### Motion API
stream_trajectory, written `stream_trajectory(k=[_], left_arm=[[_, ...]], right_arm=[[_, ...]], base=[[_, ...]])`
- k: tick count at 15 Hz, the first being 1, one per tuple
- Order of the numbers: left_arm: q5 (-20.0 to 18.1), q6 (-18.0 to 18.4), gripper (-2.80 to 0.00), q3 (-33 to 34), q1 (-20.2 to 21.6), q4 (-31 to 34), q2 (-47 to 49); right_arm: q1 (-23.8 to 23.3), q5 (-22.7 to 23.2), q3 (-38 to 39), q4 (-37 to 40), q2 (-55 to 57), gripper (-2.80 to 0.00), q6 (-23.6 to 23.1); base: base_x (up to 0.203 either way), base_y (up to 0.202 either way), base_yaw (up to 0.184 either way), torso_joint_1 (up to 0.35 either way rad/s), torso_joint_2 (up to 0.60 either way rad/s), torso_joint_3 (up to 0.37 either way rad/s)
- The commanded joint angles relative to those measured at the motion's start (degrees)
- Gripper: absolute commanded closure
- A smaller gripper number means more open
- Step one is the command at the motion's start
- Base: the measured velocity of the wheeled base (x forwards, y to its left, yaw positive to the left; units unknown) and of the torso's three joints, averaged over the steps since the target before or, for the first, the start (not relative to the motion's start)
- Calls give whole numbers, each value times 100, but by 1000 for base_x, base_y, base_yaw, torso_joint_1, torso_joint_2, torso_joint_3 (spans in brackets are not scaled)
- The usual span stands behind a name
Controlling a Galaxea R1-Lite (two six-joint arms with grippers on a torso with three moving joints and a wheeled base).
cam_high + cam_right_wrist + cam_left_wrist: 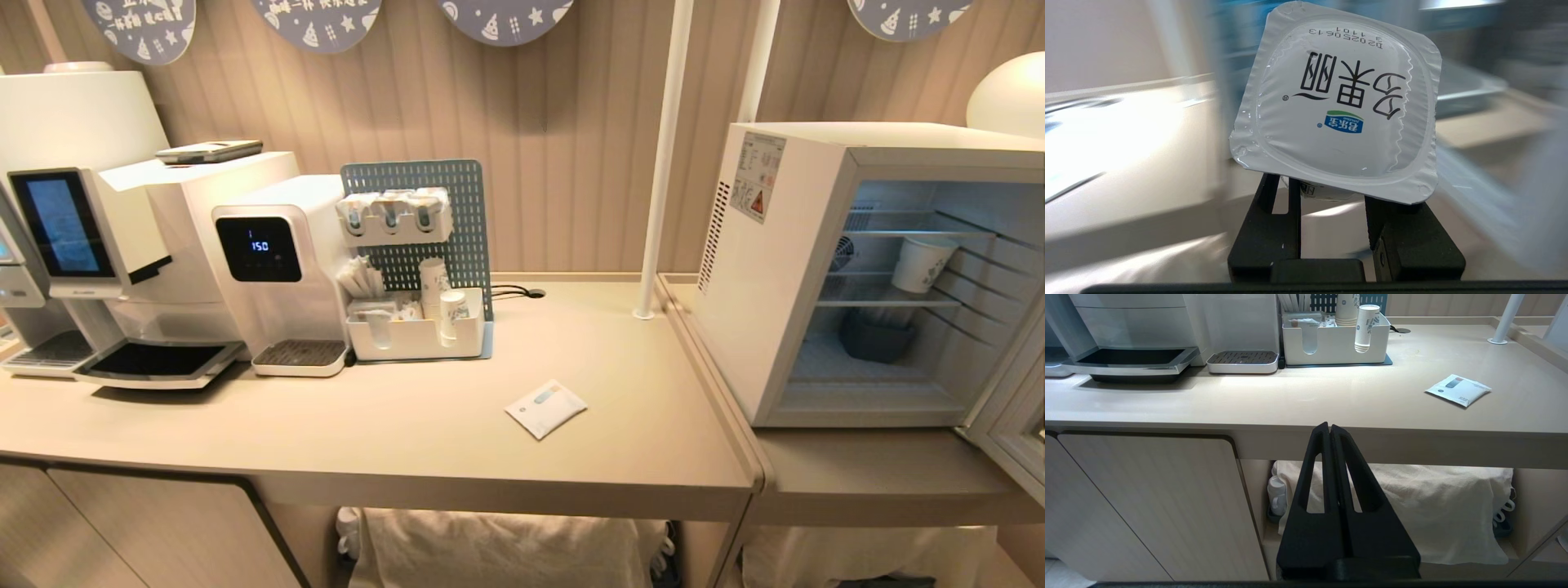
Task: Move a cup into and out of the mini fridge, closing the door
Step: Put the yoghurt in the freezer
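R gripper (1331,192) pinches the cup (1337,102) betw. its fingers, foil lid facing the wrist cam. L gripper (1329,430) pressed shut, below counter edge.

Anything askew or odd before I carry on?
The cup sits tilted in the right pincer, its foil lid beaded with droplets. The mini fridge stands with its door open. Nothing is spilled.

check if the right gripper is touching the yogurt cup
Touching. The right wrist view shows the right gripper with its fingers closed against the yogurt cup just under its foil lid.
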Motion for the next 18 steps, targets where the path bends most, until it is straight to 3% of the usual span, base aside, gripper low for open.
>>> stream_trajectory(k=[1, 5, 18], left_arm=[[2, 2, 0, 9, 3, -1, 7], [2, 2, 0, 9, 6, -1, 7], [2, 19, 0, 9, 7, -1, 7]], right_arm=[[-34, 861, 145, 157, -257, 0, 136], [-38, 1822, -145, 1422, -254, 0, -362], [-38, 1824, -212, 1765, -246, 0, -170]], base=[[0, 0, 0, 0, 0, 0], [0, 0, 0, 0, 0, 0], [0, -12, -1, 1, -1, 0]])
